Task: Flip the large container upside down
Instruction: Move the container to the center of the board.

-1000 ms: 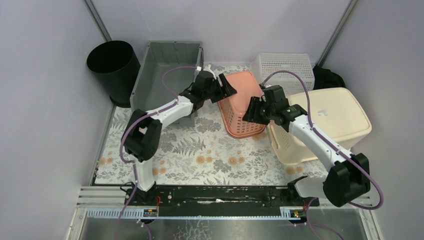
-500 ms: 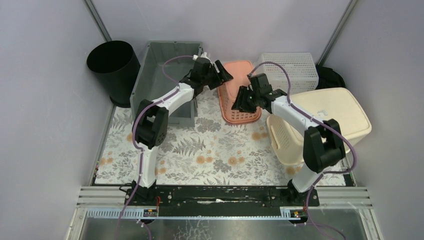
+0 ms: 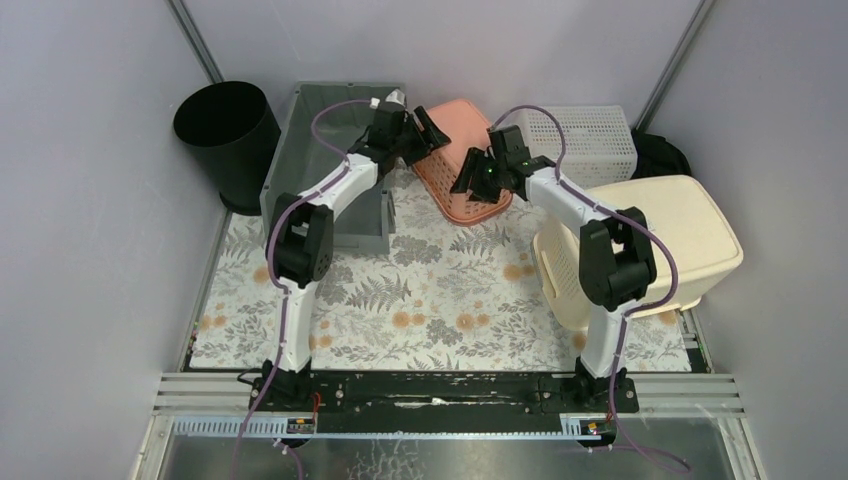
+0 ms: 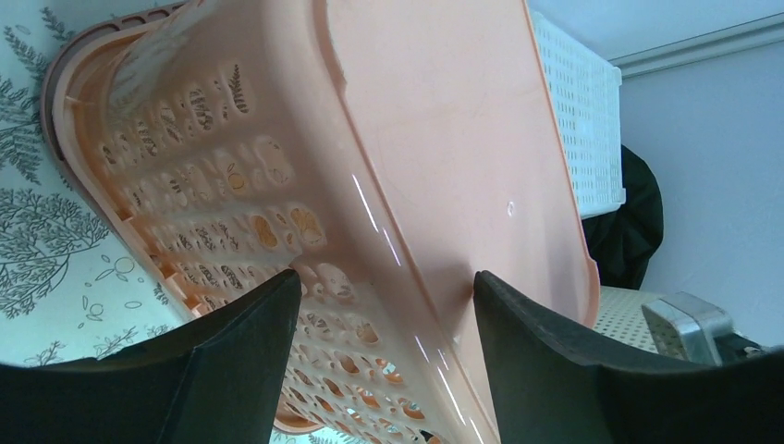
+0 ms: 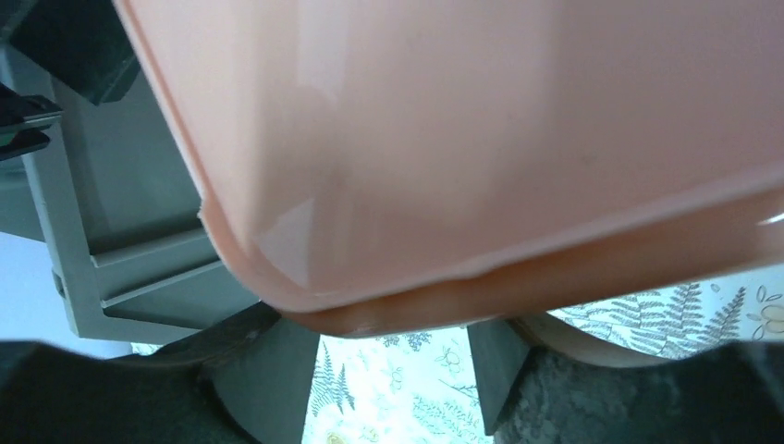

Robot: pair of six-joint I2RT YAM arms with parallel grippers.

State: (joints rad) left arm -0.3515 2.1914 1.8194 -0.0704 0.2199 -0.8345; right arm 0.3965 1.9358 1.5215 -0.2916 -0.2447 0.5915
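Upper centre of the top view, on the fern-print worktop (image 3: pixel 420 300): the pink basket (image 3: pixel 458 125) sits between my two claws. I take it as the task's container, since both claws are on it. The grey crate (image 3: pixel 320 130) is just left of it and the cream bin (image 3: pixel 660 230) is lower right, apart from it.

Pose: the basket is tilted. Its smooth base (image 4: pixel 434 139) faces up and toward the cameras, and one mesh side wall faces down. The rim is low, against the worktop in the upper left of the left wrist frame. The long axis runs diagonally in the top view, from upper left down to lower right. My guess is it's most of the way over but not yet flat on its rim.

Left claw (image 3: pixel 430 135): at the basket's upper left end, jaws spread wide. In the wrist view (image 4: pixel 386 282) they straddle the edge where the base meets the mesh wall. It looks like bracing, not a pinch.

Right claw (image 3: pixel 462 180): on the lower right flank of the basket. Its wrist view (image 5: pixel 393 370) shows the jaws well apart with worktop visible in the gap. The basket's rounded edge (image 5: pixel 462 139) fills the frame above them, and nothing is clamped.

Key relation: the basket lies between the claws, right of the left one and left of the right one. The arms are about equally near, one at each end of the diagonal. Settling the rim likely means both ends coming down evenly. If the push is uneven, the basket may swing toward the crate.
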